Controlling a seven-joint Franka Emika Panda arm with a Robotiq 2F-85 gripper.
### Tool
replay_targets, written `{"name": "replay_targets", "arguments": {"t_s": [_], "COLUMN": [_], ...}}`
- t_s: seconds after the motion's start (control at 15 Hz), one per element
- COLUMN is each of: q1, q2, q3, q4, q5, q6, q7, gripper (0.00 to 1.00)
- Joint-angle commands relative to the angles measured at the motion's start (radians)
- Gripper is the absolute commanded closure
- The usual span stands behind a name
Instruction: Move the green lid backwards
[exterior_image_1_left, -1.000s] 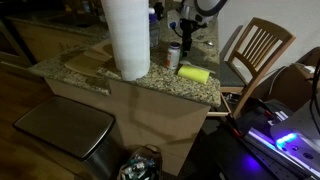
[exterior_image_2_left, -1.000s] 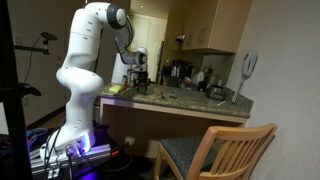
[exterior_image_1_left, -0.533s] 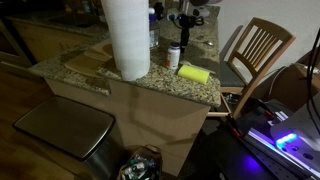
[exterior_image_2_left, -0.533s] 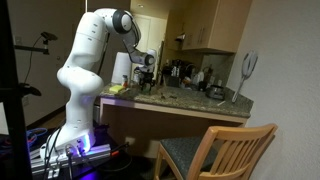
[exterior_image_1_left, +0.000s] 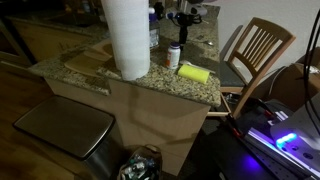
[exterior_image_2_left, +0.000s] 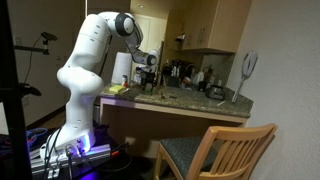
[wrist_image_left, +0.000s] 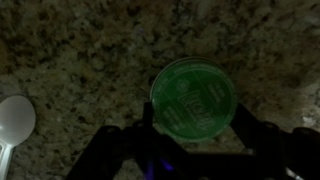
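I am watching the wrist view: the hand (wrist_image_left: 194, 124) is pinching the green lid (wrist_image_left: 193, 97) by two opposite edges, holding it above the speckled granite surface (wrist_image_left: 80, 50). A white spoon (wrist_image_left: 14, 118) is lying off to one side.

The green lid (wrist_image_left: 193, 100), seen from straight above, framed by my gripper (wrist_image_left: 195, 125).
Small, round, bright green plastic with a raised rim ring and faint embossed lettering across the middle, unreadable. Broad face toward my wrist camera, level, looks whole. Speckled granite counter (wrist_image_left: 70, 45) behind it. The dark jaws flank it on two opposite sides, very near or touching its edge. Can't tell if it's pinched, or whether it rests on the counter or is lifted off it. Too small to pick out in both exterior views.
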Motion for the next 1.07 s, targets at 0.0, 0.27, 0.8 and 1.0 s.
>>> {"name": "replay_targets", "arguments": {"t_s": [0.0,0.27,0.8,1.0], "q1": [0.005,0.003,0.009,0.024], "q2": [0.069,0.089,0.101,0.106], "q3": [-0.016,-0.011,-0.018,-0.039], "q4": [0.057,0.081,0.090,0.087], "q5": [0.005,0.020,0.000,-0.050], "q6": [-0.033,-0.078,-0.016,0.031], "q7": [-0.030,-0.068,-0.089,-0.050], "gripper": [0.06,0.00,0.00,0.00]}}
